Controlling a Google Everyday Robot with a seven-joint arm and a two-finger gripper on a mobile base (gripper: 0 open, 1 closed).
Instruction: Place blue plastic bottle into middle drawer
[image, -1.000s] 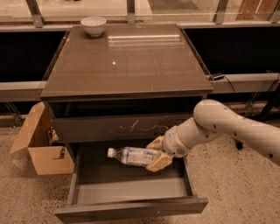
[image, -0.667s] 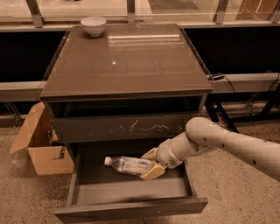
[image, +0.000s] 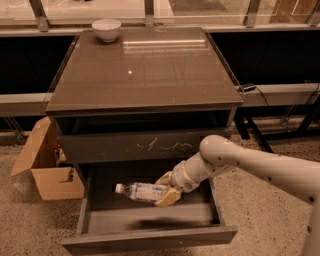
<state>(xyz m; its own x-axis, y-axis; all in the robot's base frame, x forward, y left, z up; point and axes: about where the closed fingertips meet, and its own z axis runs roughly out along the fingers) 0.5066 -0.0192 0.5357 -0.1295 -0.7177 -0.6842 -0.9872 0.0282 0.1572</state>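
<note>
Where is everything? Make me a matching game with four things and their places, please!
Things:
1. small clear plastic bottle with a white cap
2. round white bowl
3. brown cardboard box
4. tan two-finger gripper

Places:
A. on the floor, left of the cabinet
B. at the back left corner of the cabinet top
C. over the open drawer, shut on the bottle's right end
D. held sideways over the open middle drawer, cap pointing left

Pairs: 1-D, 2-B, 3-A, 4-C
</note>
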